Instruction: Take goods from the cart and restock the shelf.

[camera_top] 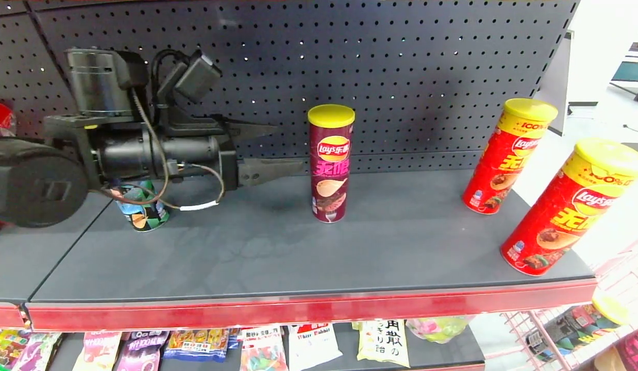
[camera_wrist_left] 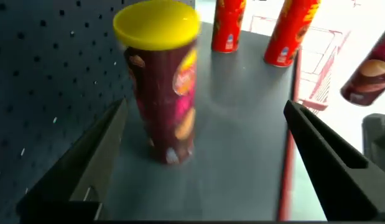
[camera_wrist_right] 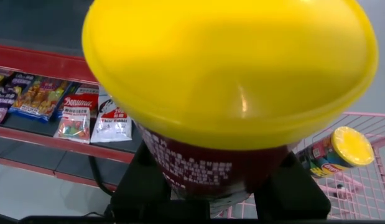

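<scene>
A maroon chips can [camera_top: 330,165] with a yellow lid stands upright mid-shelf on the grey shelf board [camera_top: 278,257]. My left gripper [camera_top: 288,148] is level with it, open, its tips just short of the can and not touching. From the left wrist, that can [camera_wrist_left: 161,87] rises ahead of the spread fingers [camera_wrist_left: 86,168]. My right gripper [camera_wrist_right: 220,186] is shut on a second maroon can [camera_wrist_right: 229,68], whose yellow lid faces the camera. This held can [camera_wrist_left: 369,78] also shows beyond the shelf's front edge.
Two red chips cans [camera_top: 507,157] [camera_top: 571,206] stand at the shelf's right end. A green can [camera_top: 144,208] sits behind my left arm. The pink wire cart [camera_top: 556,330] at lower right holds more cans [camera_wrist_right: 341,149]. Snack bags [camera_top: 195,345] hang below. Pegboard [camera_top: 401,62] backs the shelf.
</scene>
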`<state>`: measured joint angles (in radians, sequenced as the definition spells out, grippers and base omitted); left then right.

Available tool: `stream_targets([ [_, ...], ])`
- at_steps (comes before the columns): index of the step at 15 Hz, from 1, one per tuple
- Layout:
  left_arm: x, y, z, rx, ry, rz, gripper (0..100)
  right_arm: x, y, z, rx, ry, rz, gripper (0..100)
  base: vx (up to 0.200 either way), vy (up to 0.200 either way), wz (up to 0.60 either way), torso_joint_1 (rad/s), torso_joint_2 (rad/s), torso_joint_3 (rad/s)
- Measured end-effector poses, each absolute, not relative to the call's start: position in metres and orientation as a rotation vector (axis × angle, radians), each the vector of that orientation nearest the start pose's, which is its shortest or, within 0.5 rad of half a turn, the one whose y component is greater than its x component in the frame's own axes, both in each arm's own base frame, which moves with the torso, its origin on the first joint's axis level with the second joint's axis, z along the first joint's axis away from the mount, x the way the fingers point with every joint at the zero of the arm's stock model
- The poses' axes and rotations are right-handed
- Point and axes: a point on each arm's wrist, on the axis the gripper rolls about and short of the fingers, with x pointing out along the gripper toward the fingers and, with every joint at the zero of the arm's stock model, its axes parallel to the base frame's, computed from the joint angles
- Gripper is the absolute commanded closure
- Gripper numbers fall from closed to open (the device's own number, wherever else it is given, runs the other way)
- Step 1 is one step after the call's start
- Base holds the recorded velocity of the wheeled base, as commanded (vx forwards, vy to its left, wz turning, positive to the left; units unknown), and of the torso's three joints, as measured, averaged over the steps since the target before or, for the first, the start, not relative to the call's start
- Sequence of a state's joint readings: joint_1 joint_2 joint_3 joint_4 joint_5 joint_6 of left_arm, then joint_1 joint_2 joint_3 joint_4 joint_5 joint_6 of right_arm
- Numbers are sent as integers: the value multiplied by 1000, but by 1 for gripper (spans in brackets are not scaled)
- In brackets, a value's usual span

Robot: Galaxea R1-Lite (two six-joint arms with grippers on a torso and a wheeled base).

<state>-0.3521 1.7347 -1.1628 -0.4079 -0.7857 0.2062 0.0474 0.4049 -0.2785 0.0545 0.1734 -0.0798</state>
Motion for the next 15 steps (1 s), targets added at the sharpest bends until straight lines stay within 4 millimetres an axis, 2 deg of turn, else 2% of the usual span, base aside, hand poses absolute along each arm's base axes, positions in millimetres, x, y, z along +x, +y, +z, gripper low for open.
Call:
stream_targets([
  [2, 326, -141, 242, 145, 58, -1166, 0, 7, 4, 153, -65, 172, 226, 100, 0, 0, 0, 0, 0, 0],
  [6, 349, -160, 231, 145, 63, -1192, 0, 8, 4, 155, -65, 171, 226, 100, 0, 0, 0, 0, 0, 0],
  [11, 373, -182, 226, 150, 35, -1218, 0, 8, 4, 156, -66, 168, 224, 100, 0, 0, 0, 0, 0, 0],
  [15, 381, -194, 219, 143, 41, -1238, 0, 7, 4, 156, -63, 166, 222, 100, 0, 0, 0, 0, 0, 0],
])
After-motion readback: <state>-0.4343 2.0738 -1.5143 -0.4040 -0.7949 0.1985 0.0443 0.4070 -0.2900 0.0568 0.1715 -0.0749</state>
